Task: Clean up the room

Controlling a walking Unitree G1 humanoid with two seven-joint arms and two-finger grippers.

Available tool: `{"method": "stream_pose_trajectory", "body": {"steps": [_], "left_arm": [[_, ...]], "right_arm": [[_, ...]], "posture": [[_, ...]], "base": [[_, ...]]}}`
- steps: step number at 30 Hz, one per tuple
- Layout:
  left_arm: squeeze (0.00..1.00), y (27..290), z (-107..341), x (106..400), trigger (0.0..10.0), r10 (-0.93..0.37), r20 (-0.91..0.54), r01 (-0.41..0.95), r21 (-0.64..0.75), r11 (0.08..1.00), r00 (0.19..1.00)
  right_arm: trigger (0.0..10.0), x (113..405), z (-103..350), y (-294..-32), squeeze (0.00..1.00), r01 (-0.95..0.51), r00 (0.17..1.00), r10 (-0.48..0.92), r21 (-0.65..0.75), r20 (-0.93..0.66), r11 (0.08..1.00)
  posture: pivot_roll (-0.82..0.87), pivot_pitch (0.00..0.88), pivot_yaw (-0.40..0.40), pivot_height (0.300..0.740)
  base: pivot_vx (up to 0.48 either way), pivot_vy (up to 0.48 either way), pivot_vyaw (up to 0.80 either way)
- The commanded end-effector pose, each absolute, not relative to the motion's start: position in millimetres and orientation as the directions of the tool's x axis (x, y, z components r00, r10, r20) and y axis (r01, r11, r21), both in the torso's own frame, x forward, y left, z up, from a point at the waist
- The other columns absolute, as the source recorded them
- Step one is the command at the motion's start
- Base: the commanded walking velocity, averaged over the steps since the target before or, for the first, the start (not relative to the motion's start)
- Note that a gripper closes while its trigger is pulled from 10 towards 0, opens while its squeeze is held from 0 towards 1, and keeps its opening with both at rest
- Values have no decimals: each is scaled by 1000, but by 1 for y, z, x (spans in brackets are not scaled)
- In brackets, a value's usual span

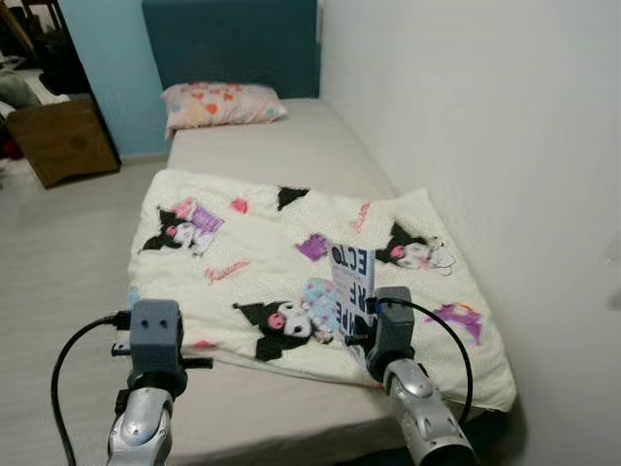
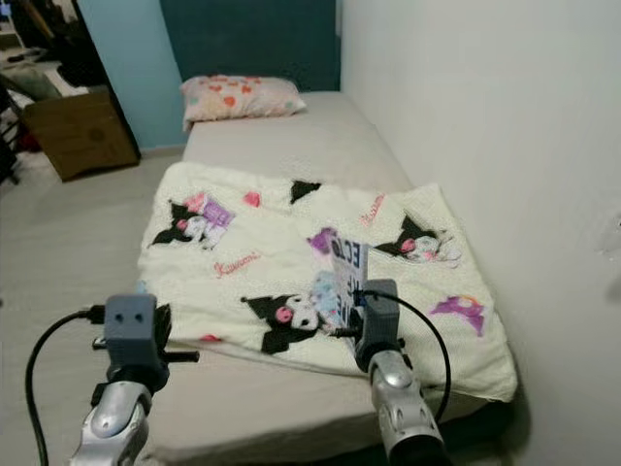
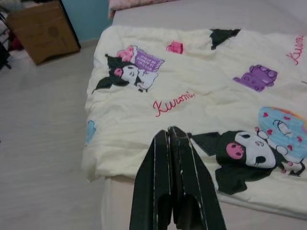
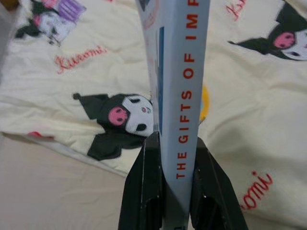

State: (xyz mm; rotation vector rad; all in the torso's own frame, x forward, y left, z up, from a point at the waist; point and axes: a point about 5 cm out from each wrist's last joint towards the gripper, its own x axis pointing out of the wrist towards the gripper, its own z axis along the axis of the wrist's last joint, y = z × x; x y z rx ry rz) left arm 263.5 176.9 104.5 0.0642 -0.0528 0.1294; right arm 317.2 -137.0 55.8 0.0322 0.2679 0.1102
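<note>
Right end effector [image 4: 175,158] clamping the pale blue book [image 1: 353,284] upright, hovering over the blanket's [image 1: 291,252] near edge | left end effector [image 3: 172,143], fingers pressed together, hanging over the blanket's near left corner | pillow [image 1: 218,104] lying beyond the blanket at the bed's [image 1: 291,146] head | cardboard box [image 1: 63,138] sitting far left of the blanket.

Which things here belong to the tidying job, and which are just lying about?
In the job:
- pale blue paperback book, clamped in right hand
- left hand, shut, idle

Lying about:
- cream cartoon-print blanket
- floral pink pillow
- brown cardboard box
</note>
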Motion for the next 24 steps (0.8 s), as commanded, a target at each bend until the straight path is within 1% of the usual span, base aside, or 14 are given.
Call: {"method": "stream_pose_trajectory", "body": {"steps": [1, 24], "left_arm": [[0, 184, 103, 260, 10000, 147, 54, -151, 74, 986, 988], [0, 189, 104, 257, 10000, 155, 54, -159, 82, 984, 986]], "right_arm": [[10000, 321, 64, -133, 0, -116, 967, 124, 50, -221, 992], [10000, 320, 63, -125, 0, -140, 965, 150, 63, -216, 988]], "posture": [[-17, 116, -12, 740], [-1, 120, -12, 740]], "base": [[0, 439, 0], [0, 439, 0]]}}
